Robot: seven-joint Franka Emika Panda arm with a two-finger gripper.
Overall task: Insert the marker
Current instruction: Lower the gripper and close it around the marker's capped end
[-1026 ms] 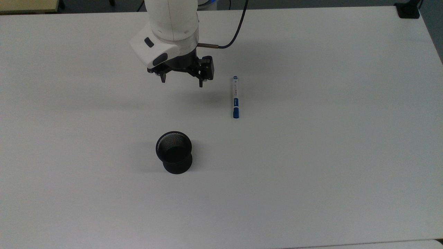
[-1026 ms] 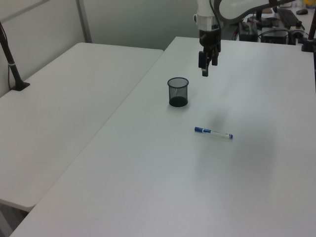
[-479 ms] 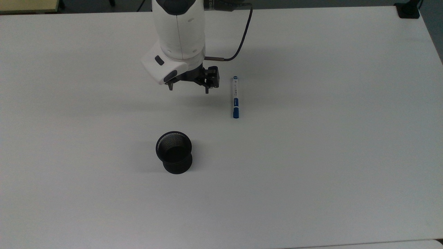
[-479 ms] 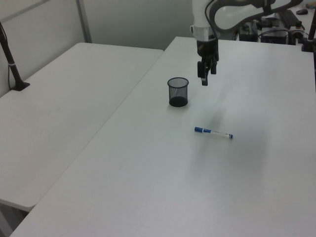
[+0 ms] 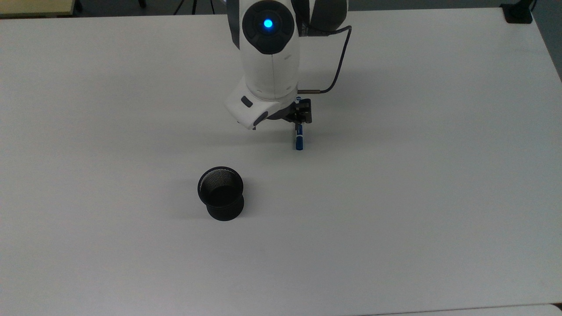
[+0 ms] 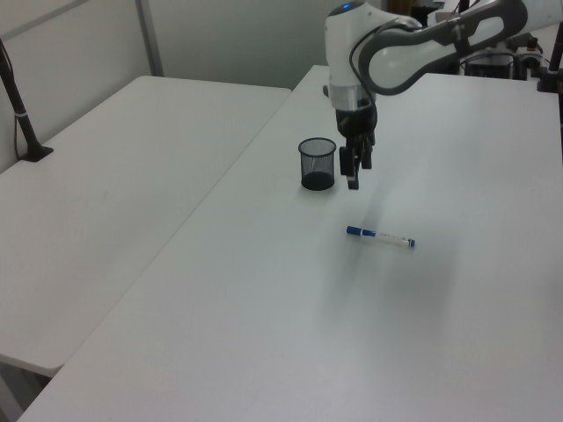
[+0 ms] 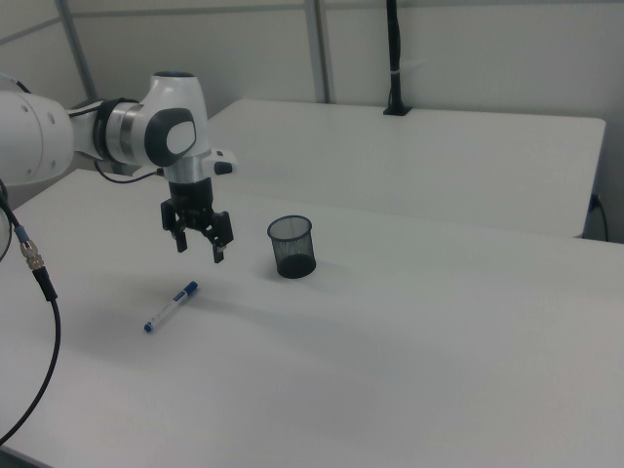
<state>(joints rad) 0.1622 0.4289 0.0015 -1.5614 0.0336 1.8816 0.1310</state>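
The marker [image 7: 172, 307] lies flat on the table [image 7: 409, 341], well apart from the mesh cup [image 7: 292, 246]. The claw [image 7: 198, 241] hangs above it, fingers apart, empty. An off-centre pinch could roll that slim barrel away.

Gripper [image 7: 198, 244] hangs spread above marker [image 7: 171, 306], beside mesh cup [image 7: 292, 246].

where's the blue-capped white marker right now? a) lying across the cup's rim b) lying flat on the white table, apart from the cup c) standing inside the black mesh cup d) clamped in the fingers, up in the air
b: the slim white marker with the blue cap lies flat on the white table, well apart from the black mesh cup, with the open gripper above the tabletop and nothing between its fingers.
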